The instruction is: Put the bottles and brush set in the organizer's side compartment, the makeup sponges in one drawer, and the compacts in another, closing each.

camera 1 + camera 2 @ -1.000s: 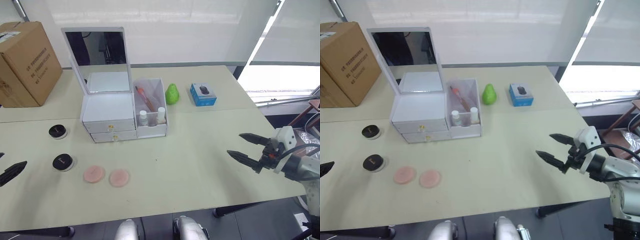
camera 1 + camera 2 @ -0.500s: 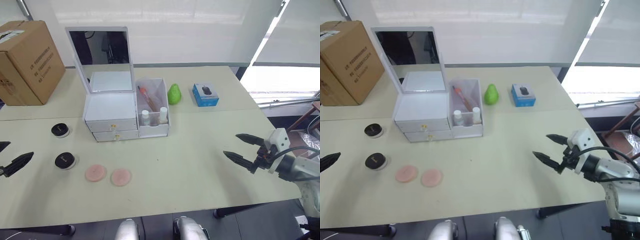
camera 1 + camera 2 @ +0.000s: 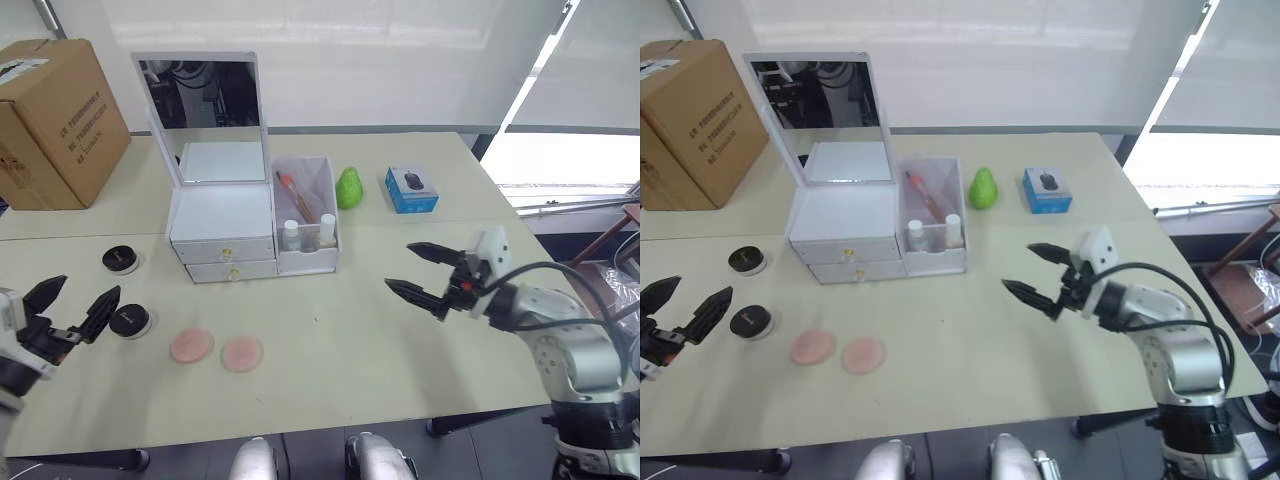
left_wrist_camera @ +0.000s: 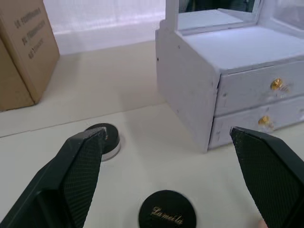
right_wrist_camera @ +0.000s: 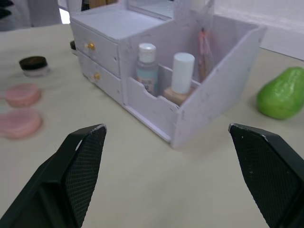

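Cardboard box (image 3: 55, 120) fills the upper left of the frame, on the desk (image 3: 350, 330). At the lower left edge the left claw (image 3: 72, 305) hangs spread wide, holding nothing, just beside the nearer of the two compacts (image 3: 130, 321); the other compact (image 3: 119, 260) lies a little higher up. Right of them, toward the lower middle, two sponges (image 3: 190, 346) lie side by side on the desk. Above these, left of centre, stands the organizer (image 3: 222, 225) with mirror up and both drawers shut. Its side compartment (image 3: 308, 215) holds the brush set (image 3: 292, 196) at the back and two bottles (image 3: 289, 235) in the front section. Further right, near the top, sit a green pear (image 3: 348, 188) and a blue box (image 3: 411, 189). Right of centre the right claw (image 3: 421, 270) hovers wide and empty, pointing toward the organizer.
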{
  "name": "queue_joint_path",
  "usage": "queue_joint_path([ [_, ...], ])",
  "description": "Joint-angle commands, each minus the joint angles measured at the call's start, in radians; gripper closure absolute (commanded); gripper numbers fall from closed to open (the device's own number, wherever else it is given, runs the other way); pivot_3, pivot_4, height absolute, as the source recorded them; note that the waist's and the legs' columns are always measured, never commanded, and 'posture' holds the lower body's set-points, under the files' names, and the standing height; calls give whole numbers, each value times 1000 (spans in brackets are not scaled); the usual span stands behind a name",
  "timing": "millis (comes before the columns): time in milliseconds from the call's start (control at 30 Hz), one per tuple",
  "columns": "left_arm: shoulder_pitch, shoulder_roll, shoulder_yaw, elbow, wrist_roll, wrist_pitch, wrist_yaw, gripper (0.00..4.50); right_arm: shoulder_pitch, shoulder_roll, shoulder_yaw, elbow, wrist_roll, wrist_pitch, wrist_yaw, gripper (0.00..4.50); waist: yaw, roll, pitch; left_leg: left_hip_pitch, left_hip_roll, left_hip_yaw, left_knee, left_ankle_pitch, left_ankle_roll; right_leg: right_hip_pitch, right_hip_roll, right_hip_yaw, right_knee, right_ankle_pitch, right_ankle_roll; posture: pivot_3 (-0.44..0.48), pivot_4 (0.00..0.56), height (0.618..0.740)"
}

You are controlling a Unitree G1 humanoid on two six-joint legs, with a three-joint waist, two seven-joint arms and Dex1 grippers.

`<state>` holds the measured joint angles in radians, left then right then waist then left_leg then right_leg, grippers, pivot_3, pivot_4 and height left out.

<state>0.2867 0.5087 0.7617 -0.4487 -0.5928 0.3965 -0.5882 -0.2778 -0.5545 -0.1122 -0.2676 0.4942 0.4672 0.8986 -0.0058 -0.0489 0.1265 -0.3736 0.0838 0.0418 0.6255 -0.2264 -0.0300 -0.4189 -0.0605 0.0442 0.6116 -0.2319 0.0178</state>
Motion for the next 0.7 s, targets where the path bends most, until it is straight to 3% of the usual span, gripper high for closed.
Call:
queue_joint_path([
  [33, 18, -53, -34, -111, -2, -14, 80, 0, -38, 10, 15, -41, 43, 43, -25, 25, 2, -2, -1, 0, 0, 0, 0, 0, 0, 0, 0, 0, 0, 0, 0, 0, 150, 722],
  [367, 56, -134, -105, -197, -8, -34, 162, 0, -88, 25, 143, -62, 29, 26, 21, 25, 1, 1, 1, -2, 0, -2, 1, 0, 0, 3, 0, -1, 0, 0, 0, 0, 150, 722],
  [400, 59, -145, -124, -208, -1, -36, 173, 0, -92, 23, 157, -60, 21, 19, 28, 25, -3, 5, 3, -7, -5, -19, 2, 0, 0, 16, -3, -13, -5, -1, 1, 0, 150, 722],
  [533, 70, -246, -243, -271, 72, -75, 264, 0, -126, 34, 153, -33, 40, 35, 34, 25, -15, 23, 14, -12, -46, -88, 3, 4, 6, 47, -43, -77, -2, -17, 8, 0, 150, 722],
  [567, 74, -284, -283, -287, 112, -96, 299, 0, -131, 29, 153, -27, 33, 28, 38, 25, 1, 22, 14, -9, -48, -89, 5, 5, 5, 34, -46, -79, 1, -18, 10, 0, 150, 722],
  [700, 83, -394, -416, -308, 249, -165, 399, 0, -152, 20, 152, 1, 21, 16, 49, 25, 27, 20, 13, -16, -49, -89, 8, 5, 4, 31, -44, -78, -1, -14, 8, 0, 150, 722],
])
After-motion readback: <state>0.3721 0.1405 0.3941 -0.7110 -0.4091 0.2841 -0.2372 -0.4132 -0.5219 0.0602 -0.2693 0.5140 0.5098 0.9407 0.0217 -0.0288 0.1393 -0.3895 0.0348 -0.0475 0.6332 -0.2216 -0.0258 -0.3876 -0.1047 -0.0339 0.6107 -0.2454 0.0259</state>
